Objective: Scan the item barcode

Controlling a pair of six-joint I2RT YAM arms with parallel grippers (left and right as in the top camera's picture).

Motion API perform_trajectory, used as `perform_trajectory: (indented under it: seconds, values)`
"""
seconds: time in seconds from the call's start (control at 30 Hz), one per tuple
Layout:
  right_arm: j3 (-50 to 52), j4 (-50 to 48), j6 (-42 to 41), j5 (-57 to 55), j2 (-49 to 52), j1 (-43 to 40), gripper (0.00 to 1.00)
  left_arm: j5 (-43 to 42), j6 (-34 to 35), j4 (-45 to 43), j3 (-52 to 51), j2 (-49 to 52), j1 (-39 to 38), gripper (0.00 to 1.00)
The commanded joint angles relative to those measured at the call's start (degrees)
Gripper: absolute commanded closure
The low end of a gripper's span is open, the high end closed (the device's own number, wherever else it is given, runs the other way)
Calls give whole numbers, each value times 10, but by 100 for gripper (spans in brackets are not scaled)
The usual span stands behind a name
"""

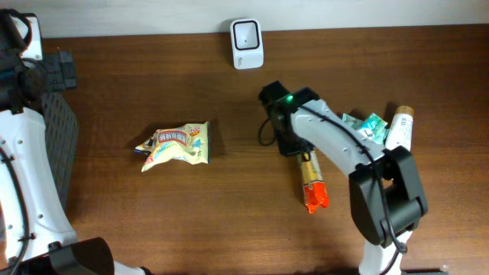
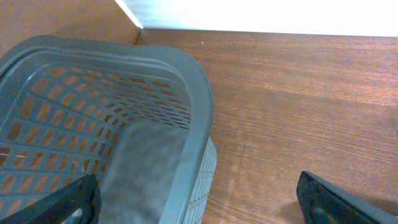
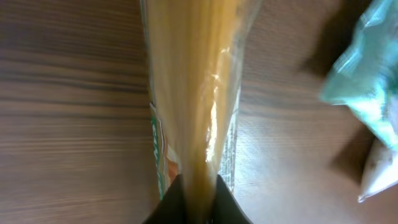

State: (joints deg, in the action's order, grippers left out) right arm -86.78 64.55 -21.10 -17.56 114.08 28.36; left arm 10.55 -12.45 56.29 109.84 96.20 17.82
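Items spread across the table (image 1: pixel 229 237)
The scanner (image 1: pixel 247 43) sat at the far edge; the snack bag (image 1: pixel 175 145) lay left of centre, the pasta packet (image 1: pixel 311 177) right, pouch (image 1: pixel 367 124) and bottle (image 1: pixel 400 126) beyond, basket (image 2: pixel 189 71) far left.

Long clear packet of yellow spaghetti (image 1: pixel 312 183) lies lengthwise, its orange-red end away from the white rounded scanner box (image 1: pixel 247 43) and well apart from it.

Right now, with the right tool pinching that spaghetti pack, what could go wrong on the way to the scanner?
1. The right tool grips the spaghetti packet seemingly near its middle, so the long pack may sag, twist or slip when lifted.
2. The scanner stands at the table's far edge; a swinging free end could knock it.
3. The green packet lies close beside the pack and might get dragged along.
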Motion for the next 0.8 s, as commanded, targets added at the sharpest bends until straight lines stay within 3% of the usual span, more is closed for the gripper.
perform_trajectory:
  seconds: [0.0,0.1,0.17,0.23,0.4,0.43,0.47,0.53,0.57,0.67,0.77]
  values:
    - [-21,-42,-1,10,-3,56,78,-2,-5,-1,7,-7,2,1]
    - [-21,-98,29,117,-3,107,75,-2,-5,-1,7,-7,2,1]
    - [-21,-97,59,127,-3,122,60,-2,-5,-1,7,-7,2,1]
    - [-21,-82,57,124,-9,111,60,-2,-5,-1,7,-7,2,1]
    - [-67,-12,46,156,-56,-45,60,-2,-5,-1,7,-7,2,1]
    - [-68,-6,47,181,-56,-81,60,-2,-5,-1,7,-7,2,1]
    - [-59,6,91,274,-49,-147,60,-2,-5,-1,7,-7,2,1]
    - [-32,4,117,320,-35,-192,59,-2,-5,-1,7,-7,2,1]
    - [-15,-1,117,319,-31,-202,60,-2,-5,-1,7,-7,2,1]
    - [48,-44,117,262,-23,-212,80,-2,-5,-1,7,-7,2,1]
    - [80,-86,117,250,-23,-191,86,-2,-5,-1,7,-7,2,1]
